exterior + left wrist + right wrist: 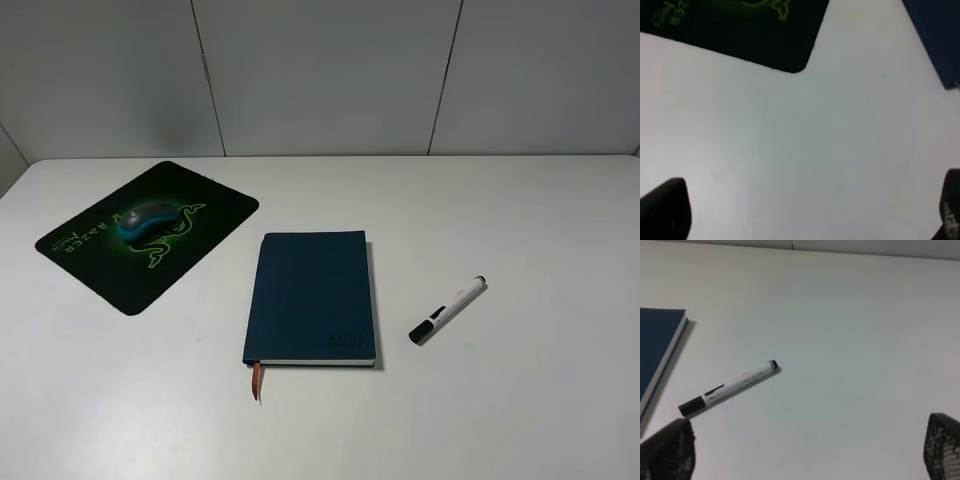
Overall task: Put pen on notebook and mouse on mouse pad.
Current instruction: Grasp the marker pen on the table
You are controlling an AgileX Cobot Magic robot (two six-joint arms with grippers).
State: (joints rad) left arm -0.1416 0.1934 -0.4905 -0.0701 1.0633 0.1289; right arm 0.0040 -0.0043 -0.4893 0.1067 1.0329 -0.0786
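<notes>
The small grey-and-teal oval mouse (pixel 148 218) sits on the thin black, green-logoed mouse pad (pixel 95 275), so that half looks done. The navy hardcover notebook (pixel 312 295) lies bare. The white, black-capped pen (pixel 447 309) rests on the white table (pixel 520 220) to its right, apart. The left gripper (pixel 807 215) and right gripper (pixel 805 450) gape empty.

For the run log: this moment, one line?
mouse on mouse pad; pen on table beside notebook; left gripper open; right gripper open

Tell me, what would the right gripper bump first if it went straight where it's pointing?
Probably just bare table. The open right gripper aims at tabletop, and the pen lies off to one side of that line, nearer one finger. Depth is hard to judge here.
</notes>
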